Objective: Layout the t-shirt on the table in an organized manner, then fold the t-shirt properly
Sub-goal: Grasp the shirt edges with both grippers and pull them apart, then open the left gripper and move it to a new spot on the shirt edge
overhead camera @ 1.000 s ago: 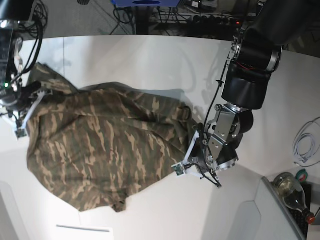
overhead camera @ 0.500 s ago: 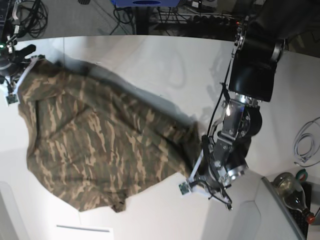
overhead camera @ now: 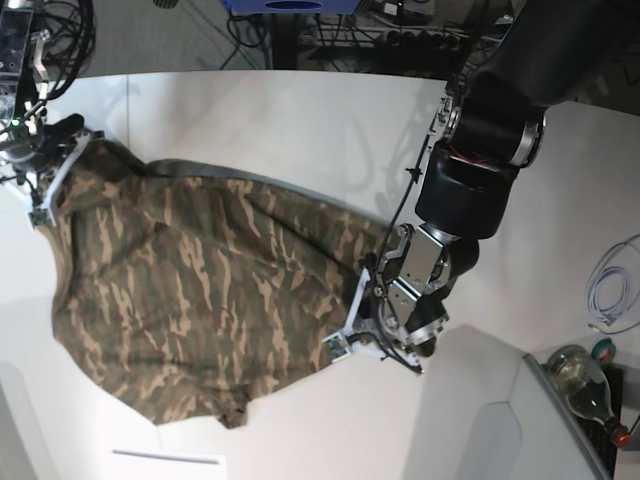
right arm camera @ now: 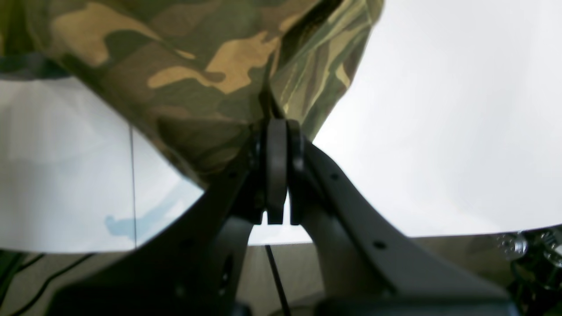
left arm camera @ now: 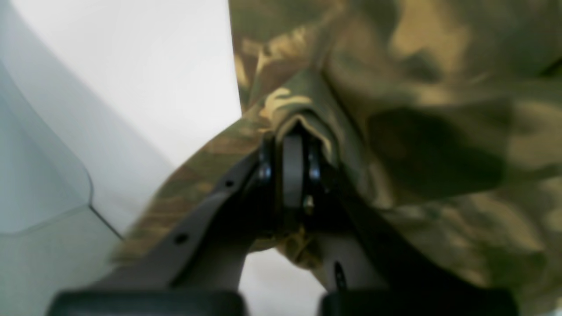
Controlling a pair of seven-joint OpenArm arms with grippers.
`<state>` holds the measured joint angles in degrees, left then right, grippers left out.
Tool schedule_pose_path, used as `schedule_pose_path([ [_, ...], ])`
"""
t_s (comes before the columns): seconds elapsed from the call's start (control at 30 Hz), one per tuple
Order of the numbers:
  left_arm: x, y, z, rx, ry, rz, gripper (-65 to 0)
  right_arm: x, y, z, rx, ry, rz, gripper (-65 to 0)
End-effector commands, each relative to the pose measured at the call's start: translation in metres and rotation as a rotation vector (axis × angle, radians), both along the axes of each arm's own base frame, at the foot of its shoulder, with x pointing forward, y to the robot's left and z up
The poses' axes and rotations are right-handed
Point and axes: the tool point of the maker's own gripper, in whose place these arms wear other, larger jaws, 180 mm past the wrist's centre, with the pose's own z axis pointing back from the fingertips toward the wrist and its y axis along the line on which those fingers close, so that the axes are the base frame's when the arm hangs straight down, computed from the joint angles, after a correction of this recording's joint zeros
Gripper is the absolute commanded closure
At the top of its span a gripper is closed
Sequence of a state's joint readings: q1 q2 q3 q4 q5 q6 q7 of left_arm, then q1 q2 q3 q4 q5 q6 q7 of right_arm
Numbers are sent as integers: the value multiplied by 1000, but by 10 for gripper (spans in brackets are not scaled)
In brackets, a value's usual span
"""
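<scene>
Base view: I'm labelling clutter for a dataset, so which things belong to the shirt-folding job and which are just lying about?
Belongs to the job:
t-shirt
table
left claw, shut on the t-shirt
right claw, shut on the t-shirt

Just lying about:
white cable
bottle

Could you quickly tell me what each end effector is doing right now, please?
Left end effector: closed, holding the t-shirt.
Right end effector: closed, holding another edge of the t-shirt.

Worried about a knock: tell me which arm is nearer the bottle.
Left. The left arm is midway across, toward the bottle; the right arm is at the table's opposite end.
</scene>
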<state>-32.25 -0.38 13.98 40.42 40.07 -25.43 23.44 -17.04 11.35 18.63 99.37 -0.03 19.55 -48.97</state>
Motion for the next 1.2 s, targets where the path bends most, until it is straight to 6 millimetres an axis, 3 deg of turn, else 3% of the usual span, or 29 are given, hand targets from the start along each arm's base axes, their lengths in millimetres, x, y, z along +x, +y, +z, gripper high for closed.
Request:
schedule_pose_path([
  [0.0, 24, -8, 26, -29, -77, -6, 0, 7, -5, 9, -17, -34, 9, 0],
  [0.23, 22, -5, 24, -29, -74, -2, -7, 6, -1, 7, -5, -41, 5, 0],
  [0.37, 23, -7, 33, -43, -109, -3, -337, 1, 2, 4, -1, -28, 8, 0],
  [0.43, 27, 3, 44, -77, -144, 42, -461, -1, 2, 3, 0, -24, 8, 0],
  [0.5, 33, 16, 58, -124, -189, 110, -508, -3, 3, 1, 3, -18, 7, 0],
  [0.6, 31, 41, 80, -205, -238, 196, -510, -5, 3, 0, 5, -14, 7, 0],
  [0.73, -7, 59, 93, -408, -253, 284, -508, -5, 3, 0, 5, -16, 8, 0],
  [0.93, -95, 112, 73, -726, -219, 536, -508, -5, 10, -2, 22, -18, 2, 0],
  [1.03, -127, 128, 63, -909, -191, 621, -508, -5, 10, -2, 24, -19, 1, 0],
  [1.17, -147, 146, 55, -1067, -207, 688, -508, -4, 10, -1, 24, -20, 1, 0],
])
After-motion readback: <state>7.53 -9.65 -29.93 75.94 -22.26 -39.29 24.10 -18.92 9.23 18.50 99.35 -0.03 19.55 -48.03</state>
